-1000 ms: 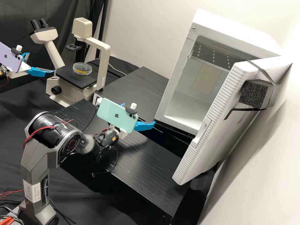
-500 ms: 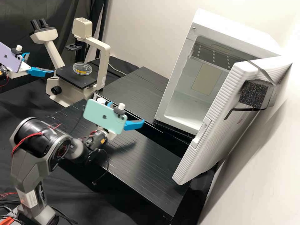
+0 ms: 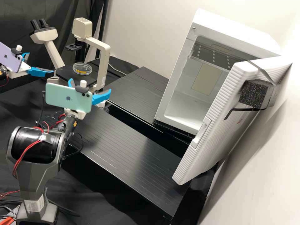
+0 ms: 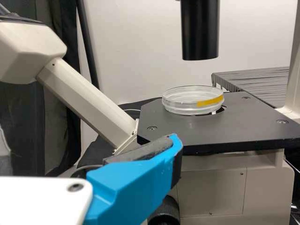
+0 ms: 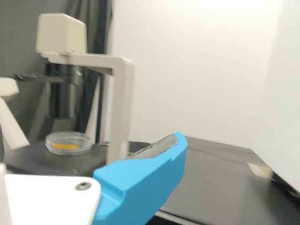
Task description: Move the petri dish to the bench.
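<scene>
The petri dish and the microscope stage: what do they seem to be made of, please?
The petri dish looks like clear, glossy plastic, perhaps glass: its wall is see-through and its rim glints. The microscope stage looks like matt black metal, perhaps coated, given its dull surface and inset screws.

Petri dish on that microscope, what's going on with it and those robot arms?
The petri dish sits on the microscope's black stage, not yet on the bench, and nothing grips it. The left end effector is open and empty near the microscope. The right end effector, also open and empty, is above the bench's edge nearest the microscope. The white cabinet's door stands open.
</scene>
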Available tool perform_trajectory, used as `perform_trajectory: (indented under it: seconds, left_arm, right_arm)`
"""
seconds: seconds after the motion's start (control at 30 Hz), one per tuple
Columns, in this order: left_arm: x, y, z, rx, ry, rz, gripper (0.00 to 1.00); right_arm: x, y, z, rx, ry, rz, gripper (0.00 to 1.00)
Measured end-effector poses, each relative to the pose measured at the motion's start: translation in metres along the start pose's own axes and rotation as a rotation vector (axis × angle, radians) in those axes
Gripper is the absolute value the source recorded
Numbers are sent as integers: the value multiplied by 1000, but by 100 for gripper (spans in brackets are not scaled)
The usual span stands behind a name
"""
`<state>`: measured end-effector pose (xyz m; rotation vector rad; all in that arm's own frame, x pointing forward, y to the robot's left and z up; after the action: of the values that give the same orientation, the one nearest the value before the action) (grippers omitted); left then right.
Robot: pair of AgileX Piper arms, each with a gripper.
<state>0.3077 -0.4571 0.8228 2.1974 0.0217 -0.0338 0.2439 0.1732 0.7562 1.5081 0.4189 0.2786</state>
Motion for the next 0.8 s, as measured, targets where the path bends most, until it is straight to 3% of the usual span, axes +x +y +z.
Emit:
perform_trajectory:
  seconds: [0.57,0.8]
  left_arm:
    - [0,0,0,0,0,0,100]
    - [0,0,0,0,0,0,100]
  right_arm:
    - [97,-41,-37,47,36,-105,100]
    - [133,-67,-47,11,-7,-151,100]
